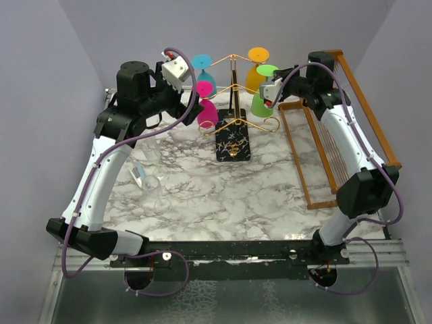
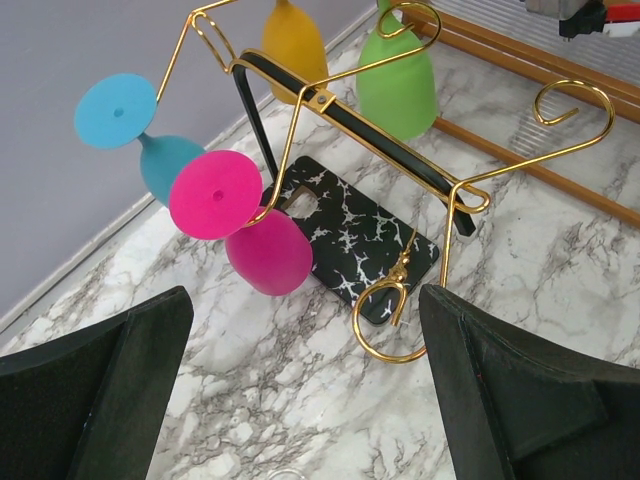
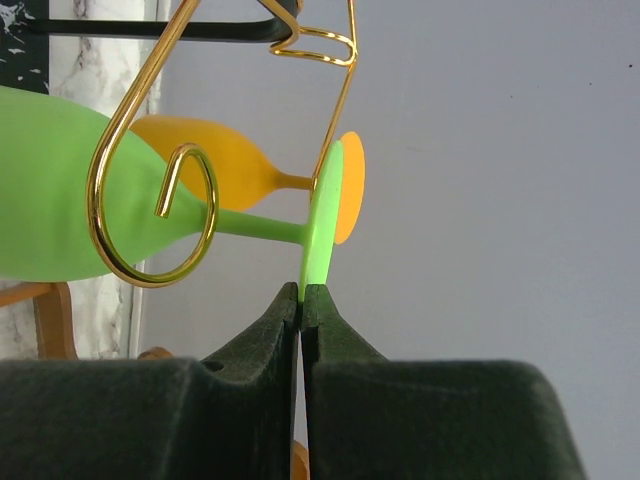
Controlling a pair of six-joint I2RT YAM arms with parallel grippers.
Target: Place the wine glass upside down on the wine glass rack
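Note:
The gold wire wine glass rack [image 1: 233, 101] stands on its black speckled base [image 1: 231, 144] at the back of the table. A green wine glass [image 1: 262, 101] hangs upside down at its right side, foot up. My right gripper [image 1: 273, 88] is shut on the rim of that foot [image 3: 318, 235], and the stem runs past a gold scroll arm [image 3: 110, 150]. Blue [image 2: 160, 160], pink [image 2: 265, 250] and orange [image 2: 293, 45] glasses hang upside down on the rack [image 2: 330, 100]. My left gripper [image 2: 303, 300] is open and holds nothing, raised to the left of the rack.
A brown wooden slatted rack [image 1: 337, 135] lies along the right edge of the marble table [image 1: 223, 196]. Clear glasses [image 1: 154, 183] lie on the table at the left, below my left arm. Grey walls close in the back and sides.

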